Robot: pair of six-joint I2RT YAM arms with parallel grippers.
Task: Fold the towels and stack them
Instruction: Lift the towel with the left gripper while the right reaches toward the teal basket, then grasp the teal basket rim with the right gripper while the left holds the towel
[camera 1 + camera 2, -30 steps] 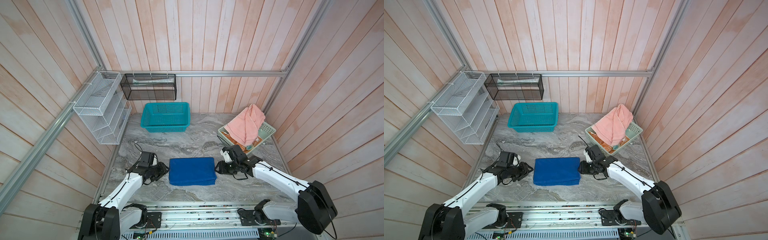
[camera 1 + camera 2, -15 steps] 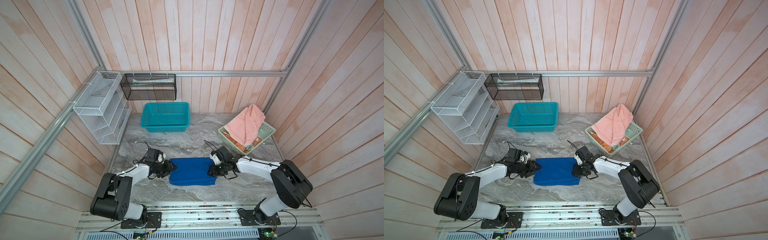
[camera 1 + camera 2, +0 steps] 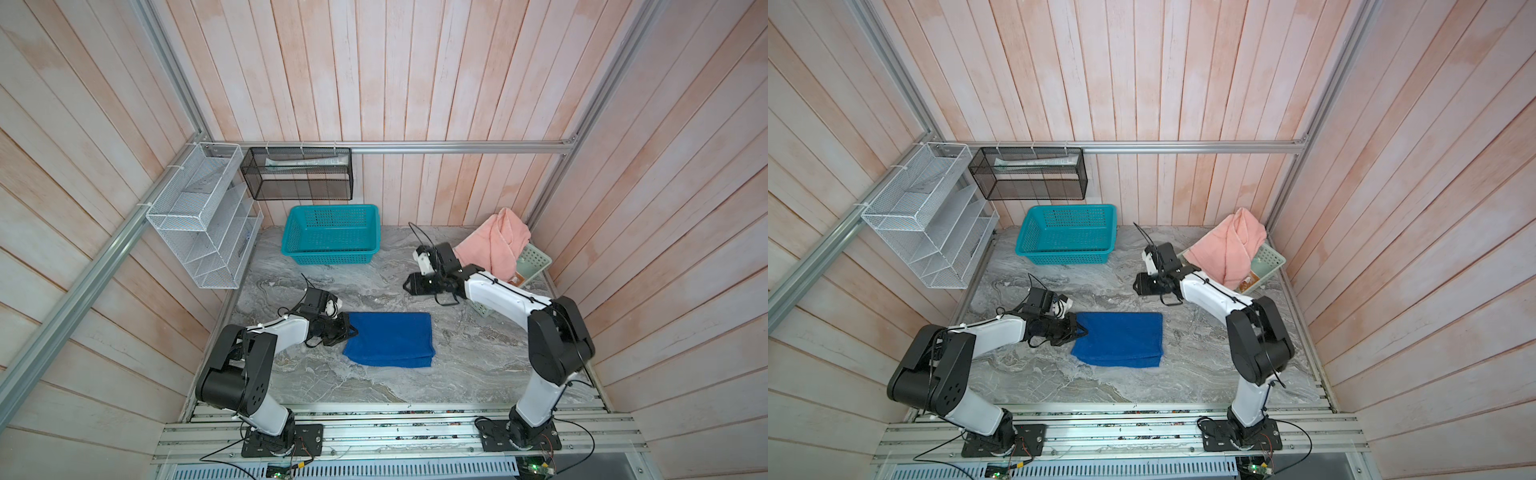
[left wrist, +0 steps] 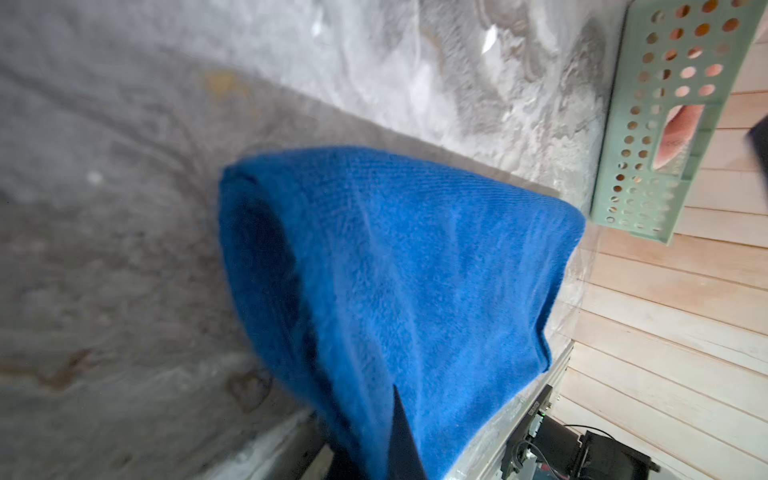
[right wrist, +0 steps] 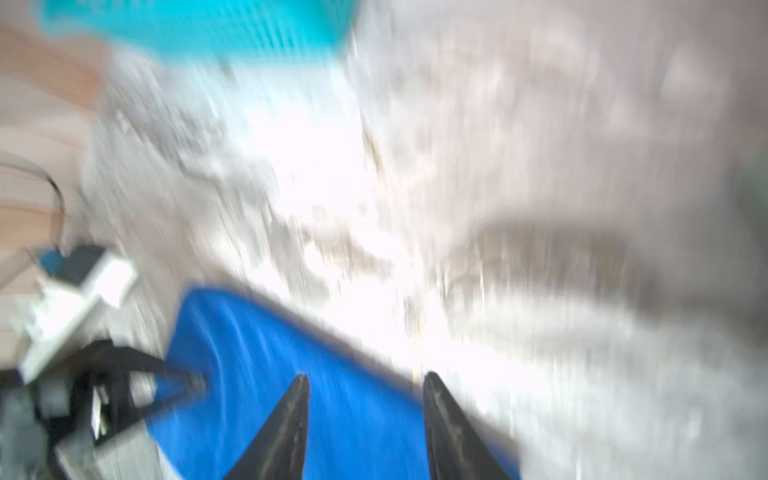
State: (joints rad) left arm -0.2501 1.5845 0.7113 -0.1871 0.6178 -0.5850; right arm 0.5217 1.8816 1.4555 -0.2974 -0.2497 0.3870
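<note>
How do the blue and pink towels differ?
The royal blue terry towel lies folded into a flat rectangle; the salmon pink terry towel is a crumpled heap. The blue one sits on the marble tabletop; the pink one drapes over the pale green perforated tray. Both are plain, soft cloth.

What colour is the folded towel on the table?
The towel is plain royal blue, clearest in the left wrist view.
</note>
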